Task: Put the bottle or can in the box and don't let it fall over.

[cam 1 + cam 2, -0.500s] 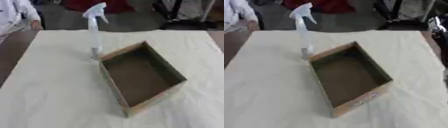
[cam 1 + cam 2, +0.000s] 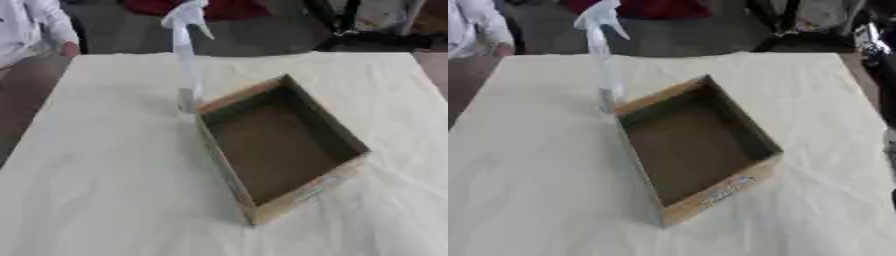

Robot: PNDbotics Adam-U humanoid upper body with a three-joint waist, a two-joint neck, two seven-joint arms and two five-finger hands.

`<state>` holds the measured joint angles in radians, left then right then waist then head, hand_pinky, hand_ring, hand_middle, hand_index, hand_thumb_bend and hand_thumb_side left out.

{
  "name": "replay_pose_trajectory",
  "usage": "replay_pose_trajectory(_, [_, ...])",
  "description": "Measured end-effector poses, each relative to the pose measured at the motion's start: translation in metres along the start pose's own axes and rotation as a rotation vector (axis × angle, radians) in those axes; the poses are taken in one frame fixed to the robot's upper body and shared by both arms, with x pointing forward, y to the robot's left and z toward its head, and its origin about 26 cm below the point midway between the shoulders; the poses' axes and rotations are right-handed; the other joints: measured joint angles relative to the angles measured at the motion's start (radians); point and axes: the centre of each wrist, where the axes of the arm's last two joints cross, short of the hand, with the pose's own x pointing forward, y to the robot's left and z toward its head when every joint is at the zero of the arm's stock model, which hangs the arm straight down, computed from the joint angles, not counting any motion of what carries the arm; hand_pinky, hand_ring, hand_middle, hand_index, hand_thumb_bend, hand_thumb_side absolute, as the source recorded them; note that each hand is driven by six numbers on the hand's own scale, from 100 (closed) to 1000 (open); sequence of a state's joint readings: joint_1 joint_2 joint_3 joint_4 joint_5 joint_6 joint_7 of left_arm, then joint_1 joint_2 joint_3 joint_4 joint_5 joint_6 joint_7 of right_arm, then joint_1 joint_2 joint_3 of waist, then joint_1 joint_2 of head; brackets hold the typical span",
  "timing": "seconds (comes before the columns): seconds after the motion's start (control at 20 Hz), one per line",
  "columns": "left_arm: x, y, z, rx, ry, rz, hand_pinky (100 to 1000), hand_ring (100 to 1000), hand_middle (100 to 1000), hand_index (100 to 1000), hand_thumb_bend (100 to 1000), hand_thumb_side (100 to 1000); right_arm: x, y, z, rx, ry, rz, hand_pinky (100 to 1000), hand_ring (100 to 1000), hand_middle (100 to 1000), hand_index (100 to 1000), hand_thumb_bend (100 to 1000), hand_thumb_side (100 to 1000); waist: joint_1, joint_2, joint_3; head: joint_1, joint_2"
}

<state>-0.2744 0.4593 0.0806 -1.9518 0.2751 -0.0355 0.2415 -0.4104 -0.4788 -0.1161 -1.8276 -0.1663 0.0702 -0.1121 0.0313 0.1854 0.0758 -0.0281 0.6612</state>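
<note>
White cloth over the table [image 2: 105,190], and on it only two things: a clear spray bottle [image 2: 186,65] and an open cardboard box [image 2: 278,145]. Judged as the very start of the task: bottle not yet grasped, box empty. No robot hand to make out in either view, so impossible to tell how the fingers stand, wide or narrow. Only dark shapes at the right edge of the right eye view, too unclear to name. Bottle upright, toward the far edge of the table and a little left of the middle, just beside the far left corner of the box, perhaps touching it; cannot tell for sure. Box turned askew on the table, one corner toward the far edge, a short side with a label [image 2: 728,190] toward the near edge. Bottle tall and thin, see-through body, white trigger head [image 2: 185,17] on top with the nozzle to the right. Likely easy to tip, because high and with a narrow foot. Next move, as a judgement: bring one hand to the body of the bottle, close round it below the head, lift straight up over the box wall, then set the foot flat on the box floor before letting go.
</note>
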Motion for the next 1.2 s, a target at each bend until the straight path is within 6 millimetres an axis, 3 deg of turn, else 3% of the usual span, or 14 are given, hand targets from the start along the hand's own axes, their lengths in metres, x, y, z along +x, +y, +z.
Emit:
replay_pose_trajectory(0.1, [0.008, 0.002, -0.016, -0.063, 0.009, -0.061, 656, 772, 805, 867, 474, 225, -0.001, 0.0, 0.001, 0.004, 0.005, -0.001, 886, 957, 1000, 886, 100, 529, 0.001, -0.006, 0.0, -0.007, 0.012])
replay_pose_trajectory(0.15, [0.013, 0.002, -0.025, -0.097, 0.013, -0.098, 674, 787, 812, 875, 548, 287, -0.002, 0.001, 0.002, 0.008, 0.009, -0.001, 886, 957, 1000, 886, 100, 504, 0.002, -0.01, -0.001, -0.009, 0.017])
replay_pose_trajectory(0.2, [0.019, 0.003, -0.034, -0.134, 0.014, -0.138, 677, 790, 824, 877, 480, 240, -0.002, 0.001, 0.002, 0.012, 0.011, -0.002, 886, 957, 1000, 886, 100, 529, 0.004, -0.015, -0.001, -0.01, 0.022])
replay_pose_trajectory(0.4, [0.037, -0.001, -0.066, -0.293, 0.046, -0.274, 699, 810, 850, 886, 485, 275, -0.002, 0.003, 0.002, 0.028, 0.014, -0.006, 885, 957, 1000, 886, 100, 528, 0.007, -0.027, -0.003, -0.011, 0.033])
replay_pose_trajectory(0.65, [0.045, -0.01, -0.099, -0.47, 0.12, -0.372, 715, 817, 850, 884, 499, 284, -0.004, 0.006, 0.002, 0.047, 0.02, -0.008, 885, 956, 1000, 885, 100, 527, 0.005, -0.034, -0.007, -0.01, 0.045])
replay_pose_trajectory(1.2, [0.039, -0.037, -0.137, -0.777, 0.233, -0.527, 743, 822, 845, 883, 487, 275, -0.003, 0.012, 0.0, 0.086, 0.014, -0.013, 884, 955, 1000, 885, 100, 525, 0.006, -0.045, -0.006, -0.029, 0.034])
